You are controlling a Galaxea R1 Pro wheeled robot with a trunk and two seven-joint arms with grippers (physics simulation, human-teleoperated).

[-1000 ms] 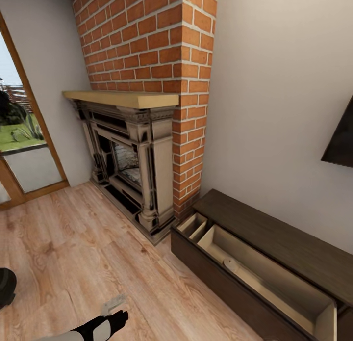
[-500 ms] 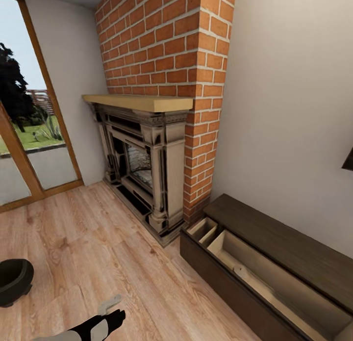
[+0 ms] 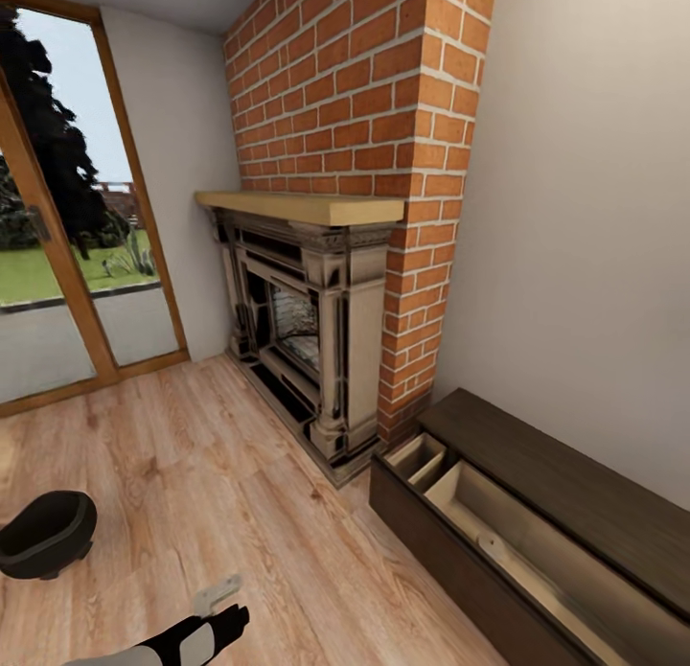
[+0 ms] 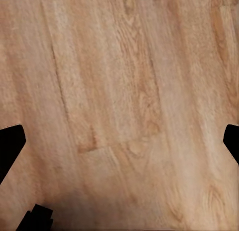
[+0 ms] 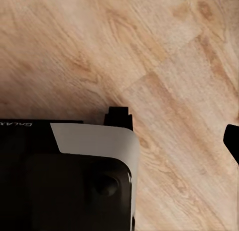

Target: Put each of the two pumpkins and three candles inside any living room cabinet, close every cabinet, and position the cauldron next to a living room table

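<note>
The glossy black cauldron (image 3: pixel 43 543) sits on the wooden floor at the lower left of the head view. The long, low, dark brown cabinet (image 3: pixel 565 474) stands along the right wall, its wide drawer (image 3: pixel 537 561) pulled out to show pale insides. A small pale shape (image 3: pixel 491 543) lies in the drawer, too faint to identify. The pumpkins, candles and table are out of view. My left arm (image 3: pixel 206 637) reaches in at the bottom edge. My left gripper (image 4: pixel 119 141) hangs open over bare floor. My right gripper (image 5: pixel 124 141) is open above the floor, beside my own dark base (image 5: pixel 59 176).
A brick chimney with an ornate fireplace (image 3: pixel 316 331) and pale mantel fills the middle, its hearth edge jutting onto the floor. A tall glass door (image 3: pixel 67 264) with a wooden frame takes up the left wall. Open wooden floor (image 3: pixel 220 474) lies between the cauldron and the cabinet.
The head camera has swung left, so the whole picture has shifted right. The cauldron has come fully into view and more of the glass door shows. My left arm keeps its place.
</note>
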